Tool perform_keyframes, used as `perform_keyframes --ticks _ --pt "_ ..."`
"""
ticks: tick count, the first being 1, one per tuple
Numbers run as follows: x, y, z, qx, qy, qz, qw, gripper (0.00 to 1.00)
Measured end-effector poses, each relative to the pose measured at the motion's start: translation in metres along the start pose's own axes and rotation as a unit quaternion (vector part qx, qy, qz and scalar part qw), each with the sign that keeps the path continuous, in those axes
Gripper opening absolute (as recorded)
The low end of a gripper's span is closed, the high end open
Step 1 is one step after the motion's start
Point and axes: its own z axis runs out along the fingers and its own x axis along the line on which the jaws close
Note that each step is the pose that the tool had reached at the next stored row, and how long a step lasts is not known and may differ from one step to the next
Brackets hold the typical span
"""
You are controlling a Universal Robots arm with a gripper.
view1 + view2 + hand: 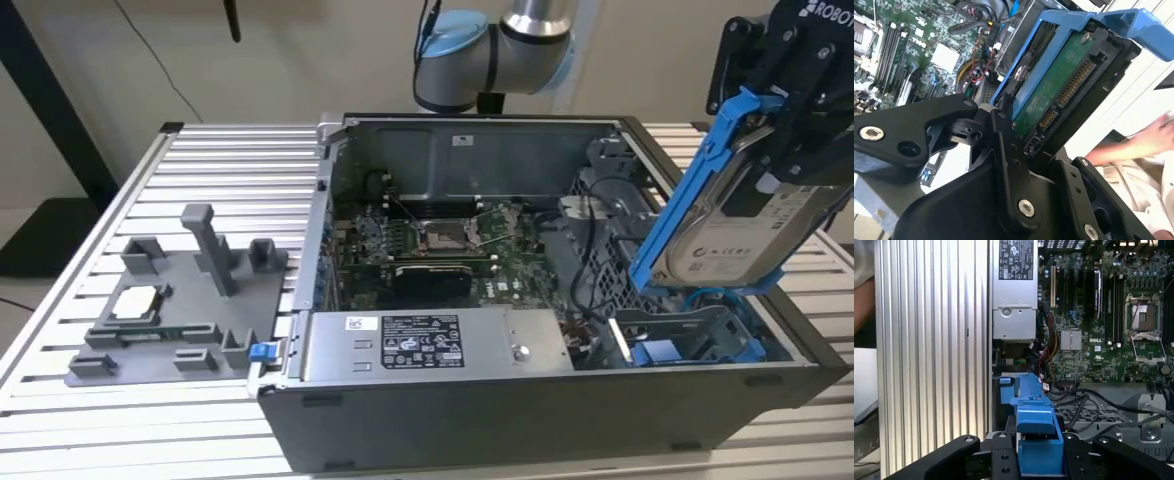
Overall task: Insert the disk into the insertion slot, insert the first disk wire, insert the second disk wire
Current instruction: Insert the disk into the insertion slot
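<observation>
Above the open computer case (467, 415), my claw (1039, 460) squeezes the disk (727, 228), standing on end, with the slot (694, 335) just below.

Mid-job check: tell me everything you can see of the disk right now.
The disk is a flat silver-grey drive with a white label in a blue plastic carrier; the second wrist view shows its green circuit board and connectors. It stands steeply tilted, held at its upper end by the shut pincer, its lower end just above the slot, not yet seated.
</observation>
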Motion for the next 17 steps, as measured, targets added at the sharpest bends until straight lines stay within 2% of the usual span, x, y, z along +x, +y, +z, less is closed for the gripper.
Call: perform_keyframes --ticks 8,17 --pt "0.0000 -0.0004 0.0010 0.0000 -0.0012 0.000 1.0000 0.00" --pt "-0.0003 -0.0033 0.0111 0.0000 -0.0012 0.000 1.0000 0.00"
